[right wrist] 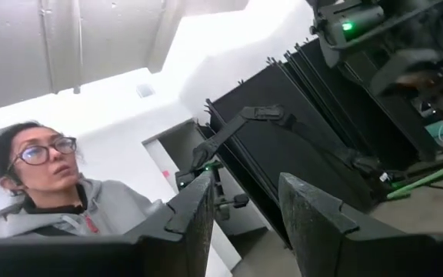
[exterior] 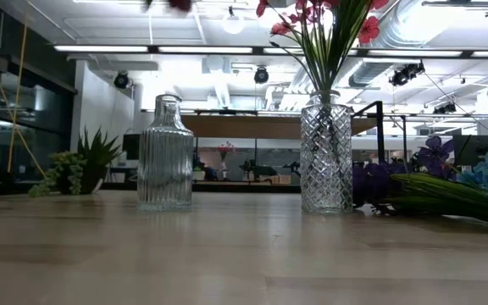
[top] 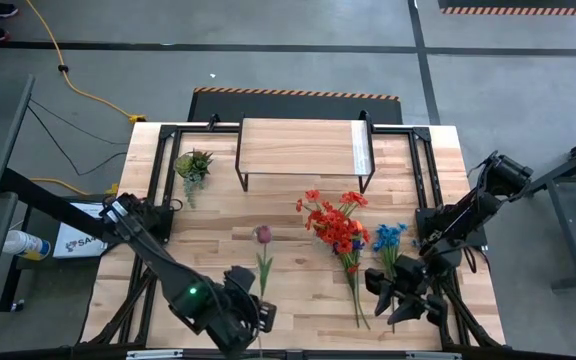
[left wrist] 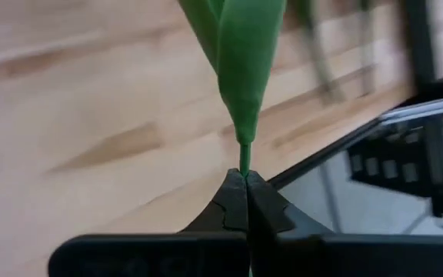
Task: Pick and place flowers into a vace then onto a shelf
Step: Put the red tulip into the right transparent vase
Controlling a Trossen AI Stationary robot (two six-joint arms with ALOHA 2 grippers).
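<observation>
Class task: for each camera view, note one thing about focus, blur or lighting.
High view: even light, sharp throughout. Low view: vases backlit by ceiling lights. Left wrist view: table blurred. Right wrist view: fingers dark against a bright wall.

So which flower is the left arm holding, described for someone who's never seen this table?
Start at the wooden shelf at the table's far edge and come toward the near edge, left of the red bunch. The single flower there has a dark pink bloom, its stem pinched in the left end effector; it stands alone, not bunched.
</observation>
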